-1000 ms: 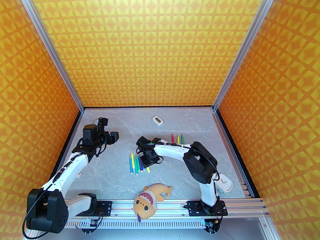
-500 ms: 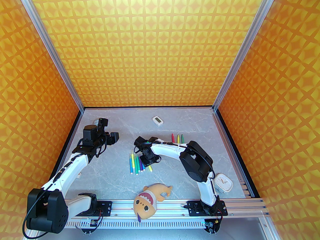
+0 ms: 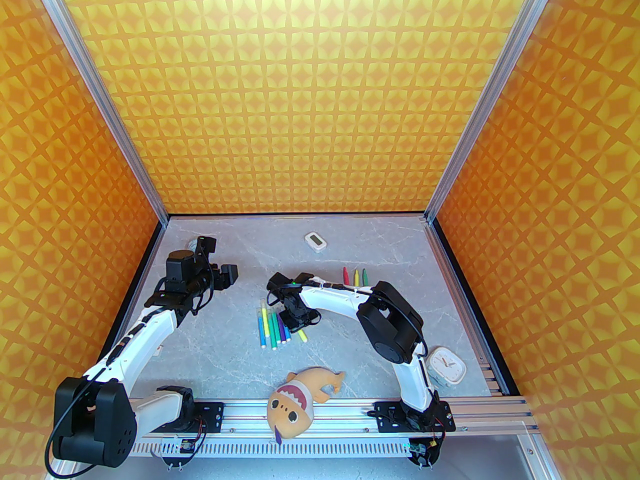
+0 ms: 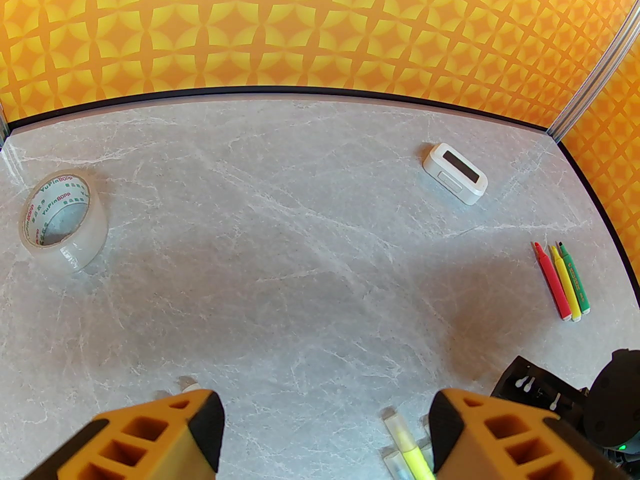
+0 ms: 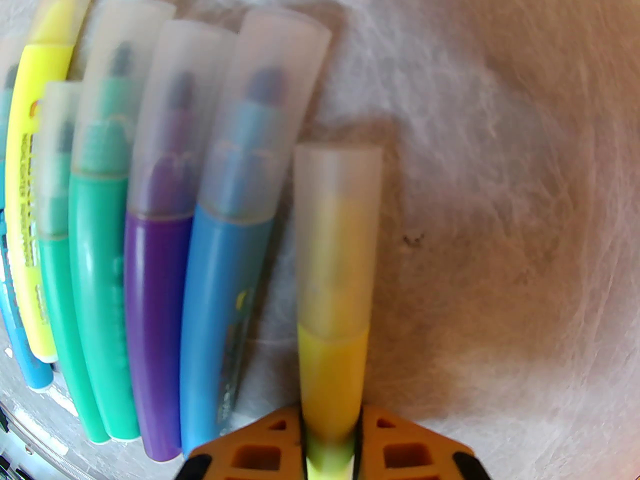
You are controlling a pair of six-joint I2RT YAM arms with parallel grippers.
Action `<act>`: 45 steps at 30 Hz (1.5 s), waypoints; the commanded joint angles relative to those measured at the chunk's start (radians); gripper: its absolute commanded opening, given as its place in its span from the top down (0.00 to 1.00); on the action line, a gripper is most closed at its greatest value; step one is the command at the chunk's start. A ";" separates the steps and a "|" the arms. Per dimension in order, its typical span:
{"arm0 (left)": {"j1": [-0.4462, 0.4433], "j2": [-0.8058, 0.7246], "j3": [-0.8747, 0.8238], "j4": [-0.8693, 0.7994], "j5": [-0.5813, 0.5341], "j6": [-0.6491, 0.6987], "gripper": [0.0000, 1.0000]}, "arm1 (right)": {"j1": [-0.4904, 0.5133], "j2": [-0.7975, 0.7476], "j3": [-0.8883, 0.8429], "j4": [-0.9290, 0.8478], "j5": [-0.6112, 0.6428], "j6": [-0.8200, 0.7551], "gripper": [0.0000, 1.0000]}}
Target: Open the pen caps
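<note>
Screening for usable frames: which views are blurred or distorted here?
Right wrist view: blurry close-up, the yellow pen in the right gripper and its cap smeared, neighbouring pens bowed by the lens. Left wrist view: sharp, table edge curved, soft shadows. Top external view: sharp, evenly lit.

The grey marbled table (image 3: pixel 240 358) bears a tape roll (image 4: pixel 62 220), a timer (image 3: pixel 314 241), three uncapped pens (image 3: pixel 356 277), capped pens (image 3: pixel 272 329), a clock (image 3: pixel 448 365) and a plush fish (image 3: pixel 300 400)

"YuPinBOPP" on tape roll (image 4: pixel 82 240)
</note>
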 commanded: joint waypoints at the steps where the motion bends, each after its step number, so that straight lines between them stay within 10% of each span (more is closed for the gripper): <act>1: 0.000 -0.016 -0.009 0.012 0.019 -0.011 0.28 | -0.008 0.065 0.003 0.024 0.086 -0.005 0.89; 45: -0.195 0.337 0.110 0.286 0.607 -0.325 0.34 | -0.152 -0.427 -0.265 0.533 -0.322 -0.108 1.00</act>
